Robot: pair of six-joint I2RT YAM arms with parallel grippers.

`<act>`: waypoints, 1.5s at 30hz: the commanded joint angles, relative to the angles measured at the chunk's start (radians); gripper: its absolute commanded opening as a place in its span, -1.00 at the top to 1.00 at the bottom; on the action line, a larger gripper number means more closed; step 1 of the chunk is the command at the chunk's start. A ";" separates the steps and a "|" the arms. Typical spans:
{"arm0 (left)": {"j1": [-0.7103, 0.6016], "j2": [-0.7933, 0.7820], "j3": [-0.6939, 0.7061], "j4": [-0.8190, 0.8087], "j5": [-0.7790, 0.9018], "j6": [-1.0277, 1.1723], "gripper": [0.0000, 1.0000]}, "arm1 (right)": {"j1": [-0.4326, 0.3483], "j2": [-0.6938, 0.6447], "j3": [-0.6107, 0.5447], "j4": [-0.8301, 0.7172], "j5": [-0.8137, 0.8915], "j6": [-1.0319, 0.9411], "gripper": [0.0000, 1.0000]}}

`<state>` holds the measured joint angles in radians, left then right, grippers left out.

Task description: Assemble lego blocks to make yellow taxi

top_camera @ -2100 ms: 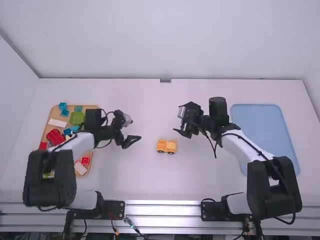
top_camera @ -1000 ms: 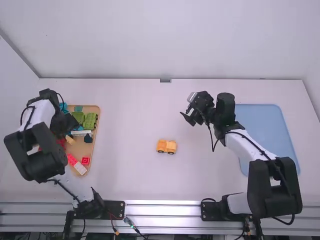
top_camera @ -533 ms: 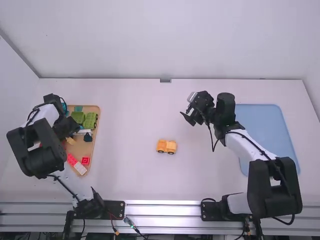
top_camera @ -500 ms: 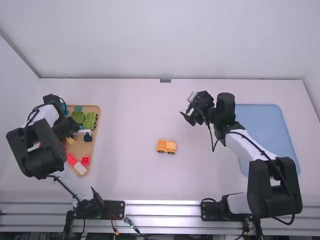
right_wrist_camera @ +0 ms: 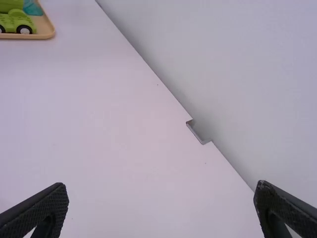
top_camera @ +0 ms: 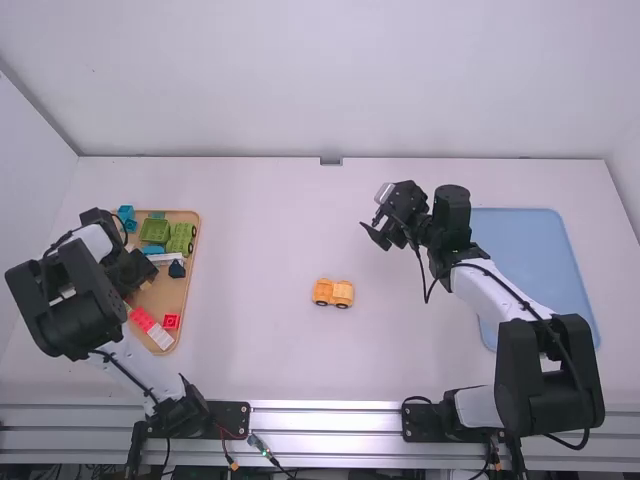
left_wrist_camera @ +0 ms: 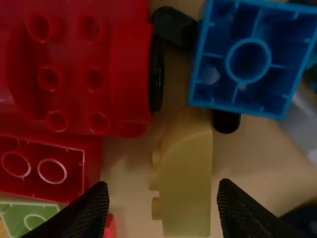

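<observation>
Yellow block: lies on its side in the wooden tray [top_camera: 165, 297], studs facing sideways, curved end near the blue block [left_wrist_camera: 247, 59], red blocks [left_wrist_camera: 74, 64] nearby.
Left tool: the left tool [left_wrist_camera: 162, 186] is released, one finger on each side of the yellow block [left_wrist_camera: 188, 183], nothing gripped.
Right tool: the right tool [right_wrist_camera: 162, 186] is released and holds nothing, raised over the counter [top_camera: 260, 370].
Toy car: the yellow-orange car [top_camera: 333, 292] stands on its wheels mid-counter, between the arms, presumably the taxi so far.
Step in hand: picking up the yellow block, likely the taxi's next piece.
Good grip: lower straight, centre the block between the fingers, and close gently on the straight part, away from the curved end. One finger would meet studs, so even, slow pressure matters; the block may twist.
Lift: rise straight up first, so the blue block isn't snagged.
After: turn the block until its studs point up, then align it over the car before pressing.
Writing: no brand, label or lettering can be made out on the blocks.
</observation>
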<state>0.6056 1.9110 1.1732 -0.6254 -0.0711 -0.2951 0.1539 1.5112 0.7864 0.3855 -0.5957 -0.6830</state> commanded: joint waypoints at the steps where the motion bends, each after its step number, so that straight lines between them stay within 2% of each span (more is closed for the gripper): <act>1: -0.003 0.002 -0.004 0.008 0.010 0.008 -0.16 | -0.003 0.005 0.033 0.000 -0.009 0.007 -0.98; 9: -0.003 0.002 -0.090 0.143 0.108 0.055 -0.15 | -0.002 0.005 0.033 -0.003 -0.009 0.007 -0.98; 19: -0.003 0.002 -0.097 0.163 0.109 0.053 0.27 | -0.004 0.005 0.033 0.002 -0.009 0.059 -0.98; 22: -0.003 0.002 -0.091 0.137 0.108 0.052 0.31 | -0.004 0.005 0.033 0.004 -0.009 0.059 -0.98; 25: -0.003 0.002 -0.067 0.088 0.107 0.049 0.25 | -0.003 0.005 0.034 0.003 -0.006 0.059 -0.98; 27: -0.003 0.002 -0.056 0.082 0.105 0.049 0.14 | -0.005 0.005 0.033 0.003 -0.007 0.058 -0.98; 40: -0.003 0.002 -0.068 0.109 0.082 0.050 0.22 | -0.005 0.005 0.033 -0.005 -0.009 0.059 -0.98; 45: -0.003 0.002 -0.068 0.112 0.082 0.050 0.55 | -0.005 0.005 0.033 -0.004 -0.009 0.059 -0.98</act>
<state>0.6048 1.9038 1.1107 -0.5098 0.0147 -0.2443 0.1539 1.5108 0.7860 0.3828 -0.5961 -0.6350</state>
